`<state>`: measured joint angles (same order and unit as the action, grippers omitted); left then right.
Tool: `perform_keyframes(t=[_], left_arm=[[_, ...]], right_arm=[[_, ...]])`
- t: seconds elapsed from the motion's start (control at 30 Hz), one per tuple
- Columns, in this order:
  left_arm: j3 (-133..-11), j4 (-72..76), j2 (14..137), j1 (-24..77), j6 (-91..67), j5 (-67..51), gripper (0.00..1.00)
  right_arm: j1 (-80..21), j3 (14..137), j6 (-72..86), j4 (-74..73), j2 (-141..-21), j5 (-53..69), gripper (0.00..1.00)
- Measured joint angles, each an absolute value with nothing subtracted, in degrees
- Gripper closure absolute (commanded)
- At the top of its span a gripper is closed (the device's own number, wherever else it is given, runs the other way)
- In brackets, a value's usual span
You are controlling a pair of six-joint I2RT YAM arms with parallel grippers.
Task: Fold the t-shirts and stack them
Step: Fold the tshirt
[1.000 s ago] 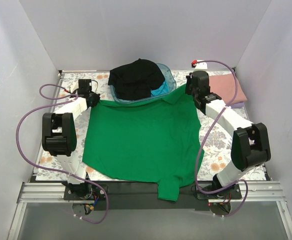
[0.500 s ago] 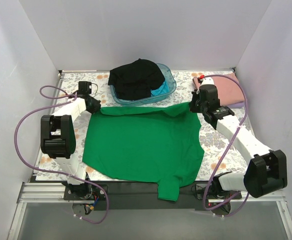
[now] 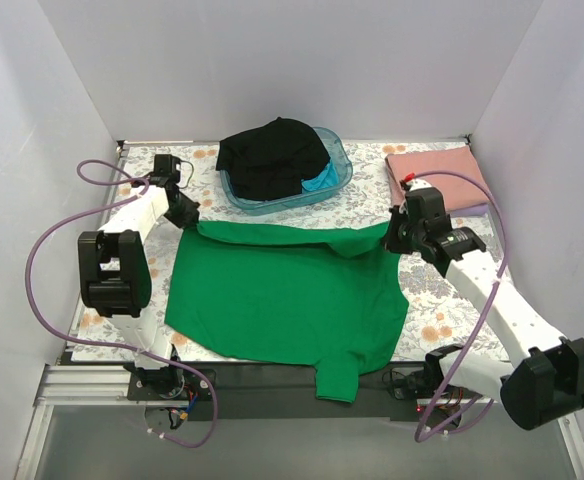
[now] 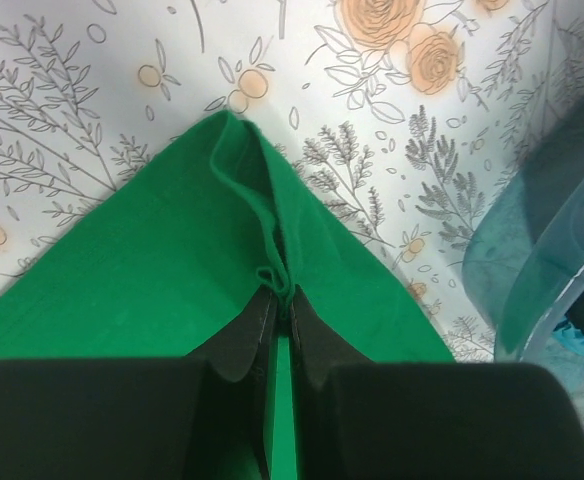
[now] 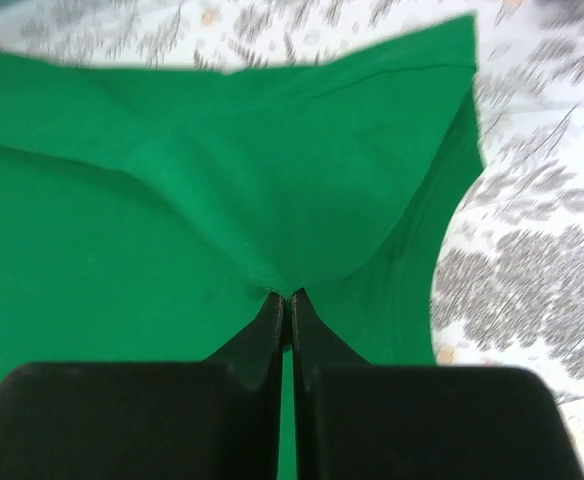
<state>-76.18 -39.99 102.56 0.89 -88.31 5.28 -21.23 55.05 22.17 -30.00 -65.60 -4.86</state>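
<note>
Both pairs of jaws were pressed together, each pinching a far corner of the green t-shirt (image 3: 282, 290): my left gripper (image 3: 185, 215) had the left corner and my right gripper (image 3: 392, 238) the right one. The shirt's body lay spread on the floral table cover (image 3: 432, 290), most of it on the near side of my jaws, with one part hanging over the near table edge. The held edge ran left to right between the grippers, just clear of the blue tub (image 3: 340, 172) holding the black t-shirt (image 3: 272, 155). Its right end sat nearer my bases than its left. A second before, that edge had lain against the tub, and my right gripper had been farther back, beside the pink t-shirt (image 3: 437, 175).
</note>
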Motion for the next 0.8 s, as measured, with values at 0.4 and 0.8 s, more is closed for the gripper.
perform_keyframes(t=[0.4,0.8], left_arm=[[-77.3,-45.8,102.6,0.3,-87.3,5.2,1.0],[-77.3,-47.8,103.7,-1.7,-87.3,6.2,0.98]], right_arm=[[-25.2,46.2,28.6,-37.1,-58.4,-0.1,0.99],[-25.9,43.5,30.2,-37.4,-62.3,-1.8,0.99]])
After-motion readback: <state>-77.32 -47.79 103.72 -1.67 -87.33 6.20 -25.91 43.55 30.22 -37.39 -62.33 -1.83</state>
